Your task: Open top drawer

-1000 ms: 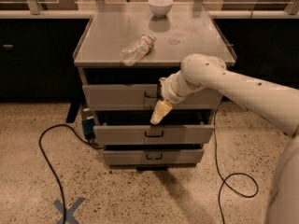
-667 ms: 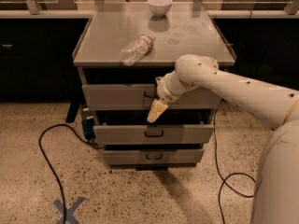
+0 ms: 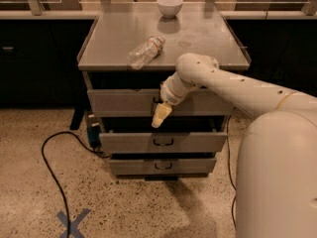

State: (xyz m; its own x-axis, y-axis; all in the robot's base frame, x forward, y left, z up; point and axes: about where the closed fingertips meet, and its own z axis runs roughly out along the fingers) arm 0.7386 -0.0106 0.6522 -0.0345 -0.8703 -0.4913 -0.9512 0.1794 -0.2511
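Observation:
The top drawer [image 3: 119, 103] is the wide grey metal front just under the cabinet top, seen in the camera view. It stands slightly out from the frame, with a dark gap above it. My gripper [image 3: 159, 116], with yellowish tips pointing down, hangs at the centre of this drawer front, at its lower edge. It partly covers the spot where the handle sits, so the handle is partly hidden. My white arm reaches in from the right.
The middle drawer [image 3: 198, 142] and bottom drawer [image 3: 129, 165] sit below, each with a dark wire handle. A clear plastic bottle [image 3: 144, 51] lies on the cabinet top [image 3: 208, 43], and a white bowl [image 3: 169, 6] stands at its back. A black cable [image 3: 52, 167] and a blue tape cross [image 3: 73, 222] are on the floor to the left.
My gripper has moved a little left along the top drawer front. The drawers, bottle and bowl have not moved.

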